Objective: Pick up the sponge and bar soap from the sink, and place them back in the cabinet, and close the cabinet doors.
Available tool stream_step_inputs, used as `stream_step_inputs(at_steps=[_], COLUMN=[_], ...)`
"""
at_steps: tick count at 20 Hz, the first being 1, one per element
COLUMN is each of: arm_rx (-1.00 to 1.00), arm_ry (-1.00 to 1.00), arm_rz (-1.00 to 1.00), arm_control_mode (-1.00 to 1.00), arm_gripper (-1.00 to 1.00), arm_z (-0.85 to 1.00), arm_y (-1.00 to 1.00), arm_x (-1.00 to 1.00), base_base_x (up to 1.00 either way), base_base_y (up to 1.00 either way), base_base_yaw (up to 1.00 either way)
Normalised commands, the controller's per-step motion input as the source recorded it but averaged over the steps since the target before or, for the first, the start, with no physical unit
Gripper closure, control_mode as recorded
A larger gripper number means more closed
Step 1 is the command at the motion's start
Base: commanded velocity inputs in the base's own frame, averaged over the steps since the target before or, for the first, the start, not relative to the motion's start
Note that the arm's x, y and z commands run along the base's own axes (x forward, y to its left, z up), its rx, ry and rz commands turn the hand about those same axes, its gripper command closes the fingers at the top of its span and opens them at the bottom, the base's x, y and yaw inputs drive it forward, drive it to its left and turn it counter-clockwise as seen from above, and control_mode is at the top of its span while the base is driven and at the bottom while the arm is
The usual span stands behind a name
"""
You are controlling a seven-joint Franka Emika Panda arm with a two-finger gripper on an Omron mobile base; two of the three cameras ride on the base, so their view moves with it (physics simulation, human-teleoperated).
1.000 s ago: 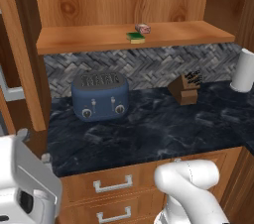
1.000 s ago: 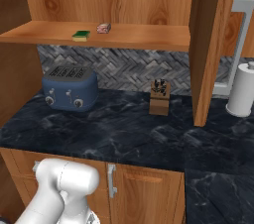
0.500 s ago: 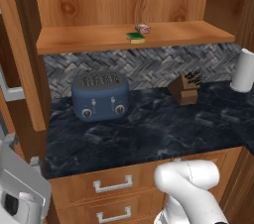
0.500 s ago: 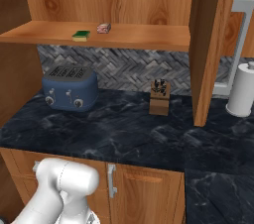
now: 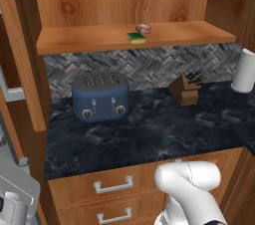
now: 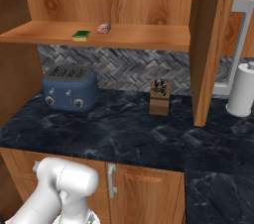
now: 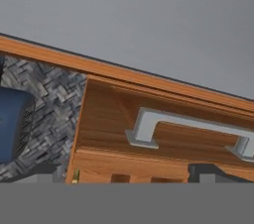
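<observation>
Down at the lower left of the left base view, the white robot part has sunk lower than it stood a second ago, while nothing on the shelf or desk has shifted. On the cabinet [image 5: 124, 5] shelf the sponge [image 5: 136, 38] lies flat near the front edge, and the bar soap [image 5: 143, 28] sits just behind it to the right, close beside it. Below, on the dark marble desk [image 5: 149, 134], a blue toaster [image 5: 99, 96] stands at the left, a knife block [image 5: 185, 89] in the middle and a white paper towel roll [image 5: 245, 70] at the far right. An open cabinet door [image 7: 163, 134] with its silver bar handle [image 7: 191, 129] faces the hand view, where the tool [image 7: 124, 176] has its fingertips [image 7: 47, 172] spread wide, pinching nothing.
</observation>
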Motion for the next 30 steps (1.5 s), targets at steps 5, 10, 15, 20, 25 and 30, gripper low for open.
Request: stream_step_inputs(at_steps=[5,10,15,20,25,30], arm_rx=[0.00,0.00,0.00,0.00,0.00,0.00], arm_ry=[0.00,0.00,0.00,0.00,0.00,0.00], arm_rz=[0.00,0.00,0.00,0.00,0.00,0.00], arm_control_mode=[-1.00,-1.00,-1.00,-1.00,-1.00,-1.00], arm_gripper=[-1.00,-1.00,-1.00,-1.00,-1.00,-1.00], arm_z=[-0.05,-0.01,0.00,0.00,0.00,0.00], arm_y=[0.12,0.08,0.05,0.01,0.06,0.05], arm_x=[0.21,0.24,0.22,0.24,0.22,0.25], base_base_x=[0.00,0.00,0.00,0.00,0.00,0.00], base_base_y=[0.00,0.00,0.00,0.00,0.00,0.00], base_base_yaw=[0.00,0.00,0.00,0.00,0.00,0.00])
